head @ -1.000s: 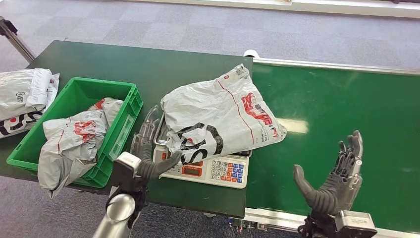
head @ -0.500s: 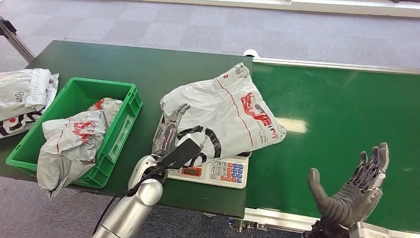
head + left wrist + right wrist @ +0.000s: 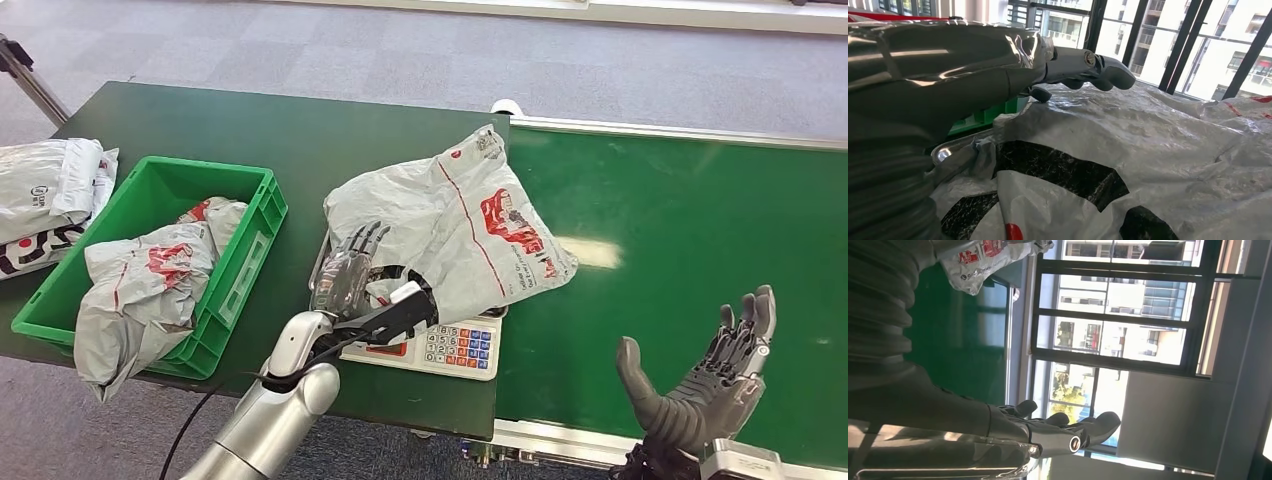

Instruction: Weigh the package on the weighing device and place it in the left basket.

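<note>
Grey plastic mailer package (image 3: 450,235): lies on the white weighing scale (image 3: 440,348).
Left hand (image 3: 350,280): flat on package, fingers spread.
Right hand (image 3: 705,380): spread wide, holding nothing.

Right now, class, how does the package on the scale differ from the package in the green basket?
The package on the scale is spread out fairly flat; the package in the green basket is crumpled and droops over the basket's front rim. The left hand rests on the scale's package; nothing touches the basket's. Both are grey plastic mailers with red and black print.
</note>
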Action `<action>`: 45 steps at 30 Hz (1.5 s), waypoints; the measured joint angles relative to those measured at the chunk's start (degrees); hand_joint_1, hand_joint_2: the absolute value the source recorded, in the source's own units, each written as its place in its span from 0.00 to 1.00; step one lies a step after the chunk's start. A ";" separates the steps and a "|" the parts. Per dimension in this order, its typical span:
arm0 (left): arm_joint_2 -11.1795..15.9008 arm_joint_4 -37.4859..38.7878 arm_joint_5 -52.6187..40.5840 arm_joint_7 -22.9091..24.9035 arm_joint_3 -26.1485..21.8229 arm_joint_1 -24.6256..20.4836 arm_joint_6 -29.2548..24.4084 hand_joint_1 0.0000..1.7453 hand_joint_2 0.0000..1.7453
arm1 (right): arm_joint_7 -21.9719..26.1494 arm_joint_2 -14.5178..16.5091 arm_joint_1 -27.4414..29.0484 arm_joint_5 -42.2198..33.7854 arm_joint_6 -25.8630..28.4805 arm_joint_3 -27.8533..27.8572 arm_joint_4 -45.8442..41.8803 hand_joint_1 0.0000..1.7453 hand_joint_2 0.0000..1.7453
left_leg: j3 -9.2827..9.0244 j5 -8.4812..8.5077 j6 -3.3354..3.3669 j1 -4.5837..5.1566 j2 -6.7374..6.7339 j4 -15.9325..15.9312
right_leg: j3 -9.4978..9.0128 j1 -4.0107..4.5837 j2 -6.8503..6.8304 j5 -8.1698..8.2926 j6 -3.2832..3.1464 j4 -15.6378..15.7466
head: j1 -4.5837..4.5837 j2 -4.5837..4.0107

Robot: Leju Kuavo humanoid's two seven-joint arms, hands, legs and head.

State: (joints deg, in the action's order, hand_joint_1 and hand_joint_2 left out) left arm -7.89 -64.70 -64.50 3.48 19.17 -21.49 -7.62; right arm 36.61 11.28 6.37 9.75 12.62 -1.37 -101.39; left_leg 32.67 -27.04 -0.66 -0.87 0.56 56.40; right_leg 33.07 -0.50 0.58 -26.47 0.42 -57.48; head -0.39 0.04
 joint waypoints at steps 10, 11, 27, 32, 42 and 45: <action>0.00 -2.21 5.10 -6.39 -0.46 1.62 -5.12 1.00 1.00 | -0.59 -0.02 0.17 -0.08 1.27 0.05 0.00 0.00 1.00 | 0.00 0.00 0.00 0.00 0.01 0.00 | -0.02 0.00 0.00 0.00 0.00 0.00 | 0.00 0.00; 0.00 -2.98 6.35 -7.57 -0.53 1.94 -6.72 1.00 1.00 | -0.67 -0.03 0.18 -0.20 1.43 0.04 0.00 0.00 1.00 | 0.00 0.00 0.00 0.00 0.01 0.00 | -0.01 0.00 0.00 0.00 0.00 0.00 | 0.00 0.00; 0.11 -10.01 10.45 -18.68 -0.86 3.78 -26.10 1.00 1.00 | -1.03 -0.22 -0.68 -2.86 1.59 -0.42 0.55 0.00 1.00 | 0.02 0.00 0.00 0.00 0.05 0.00 | -0.03 0.00 -0.01 0.00 0.00 0.00 | 0.01 0.00; 0.19 -10.71 10.63 -19.10 -0.87 3.86 -26.60 1.00 1.00 | -1.03 -0.30 -0.87 -2.89 1.59 -0.46 0.99 0.00 1.00 | 0.02 0.00 0.00 0.00 0.04 0.00 | -0.02 0.00 -0.01 0.00 0.00 0.00 | 0.00 0.00; 0.40 -13.62 17.80 -28.25 -0.90 4.48 -29.65 0.53 1.00 | -0.56 -0.63 -1.18 -4.90 1.87 -0.48 1.87 0.00 1.00 | 0.02 0.00 0.00 0.00 0.03 0.00 | -0.02 0.00 -0.01 0.00 0.00 0.00 | -0.01 0.00; 0.28 -16.14 23.37 -32.72 -0.98 5.15 -29.31 0.00 1.00 | -0.42 -0.73 -1.37 -5.20 1.87 -0.45 2.16 0.00 1.00 | 0.02 0.00 0.00 0.00 0.04 0.00 | -0.02 0.00 -0.02 0.00 0.00 0.00 | 0.00 0.00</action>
State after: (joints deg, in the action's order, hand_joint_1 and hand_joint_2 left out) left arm -7.61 -80.84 -41.13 -29.24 18.19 -16.34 -36.93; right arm 36.19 10.55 5.00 4.56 14.49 -1.82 -99.23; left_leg 32.69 -27.03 -0.66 -0.87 0.60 56.40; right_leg 33.05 -0.50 0.57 -26.47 0.42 -57.49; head -0.39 0.04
